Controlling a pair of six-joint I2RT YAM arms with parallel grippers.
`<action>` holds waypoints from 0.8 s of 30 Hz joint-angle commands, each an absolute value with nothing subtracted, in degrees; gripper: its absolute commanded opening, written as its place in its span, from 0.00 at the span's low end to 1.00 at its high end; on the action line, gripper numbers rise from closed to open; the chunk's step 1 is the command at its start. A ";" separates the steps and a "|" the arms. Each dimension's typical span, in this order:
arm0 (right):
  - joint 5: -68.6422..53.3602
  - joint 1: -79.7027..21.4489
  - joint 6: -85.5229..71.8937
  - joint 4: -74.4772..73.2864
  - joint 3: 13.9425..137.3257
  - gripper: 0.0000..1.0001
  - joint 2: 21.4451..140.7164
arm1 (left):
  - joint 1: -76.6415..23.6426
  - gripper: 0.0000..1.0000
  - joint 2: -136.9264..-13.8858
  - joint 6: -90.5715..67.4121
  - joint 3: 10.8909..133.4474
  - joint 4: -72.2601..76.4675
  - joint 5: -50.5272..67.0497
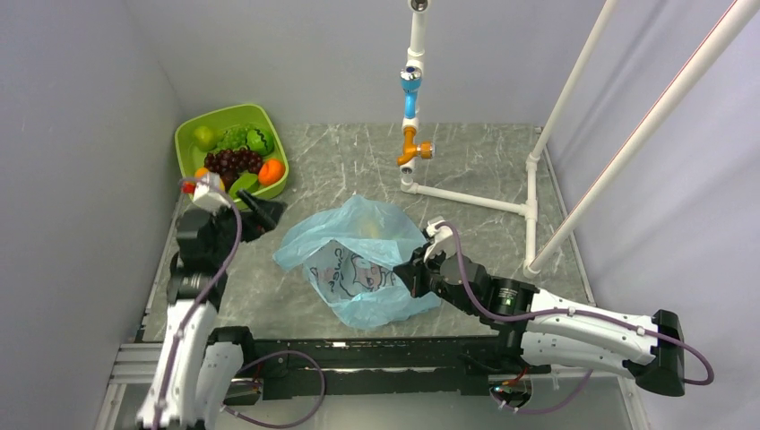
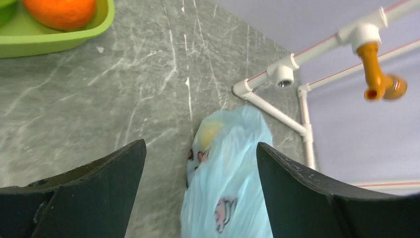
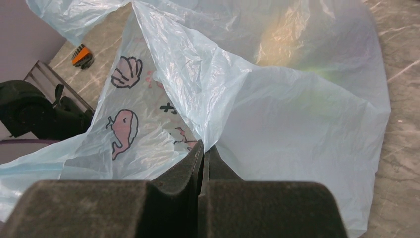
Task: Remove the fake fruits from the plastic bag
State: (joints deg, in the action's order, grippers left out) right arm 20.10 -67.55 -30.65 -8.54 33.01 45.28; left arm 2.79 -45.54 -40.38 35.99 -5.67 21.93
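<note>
The light-blue plastic bag (image 1: 358, 260) lies crumpled mid-table, with its cartoon print showing. A yellow lemon (image 1: 363, 224) shows dimly through its far end, and also in the left wrist view (image 2: 210, 133). My right gripper (image 1: 408, 273) is at the bag's right side, shut on a fold of the bag's film (image 3: 204, 146). My left gripper (image 1: 260, 215) is open and empty, between the tub and the bag; the bag (image 2: 233, 188) lies ahead between its fingers. An orange (image 1: 271, 171), a leafy green fruit (image 1: 246, 139) and a green fruit (image 1: 242, 184) lie in the tub.
The lime-green tub (image 1: 193, 134) stands at the back left and also holds dark grapes (image 1: 235, 161) and a pale green pear (image 1: 204, 137). A white PVC pipe frame (image 1: 466, 197) with an orange and blue fitting (image 1: 414, 148) stands behind and right of the bag.
</note>
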 commanded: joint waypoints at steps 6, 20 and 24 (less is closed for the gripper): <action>26.15 -66.84 -29.07 -10.63 39.86 0.00 48.76 | -5.25 0.91 -17.11 -34.28 25.50 -24.33 24.10; 29.17 -64.82 -29.52 -15.79 46.43 0.00 55.00 | -13.02 0.86 -11.55 -40.45 29.24 -26.95 30.31; 26.55 -64.69 -29.78 -14.74 46.06 0.00 55.15 | -16.56 0.86 -19.45 -37.25 35.66 -27.28 30.73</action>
State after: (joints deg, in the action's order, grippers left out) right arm 28.01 -64.95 -29.61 -15.81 44.66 55.16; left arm -13.45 -13.23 -39.59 28.21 -28.95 28.49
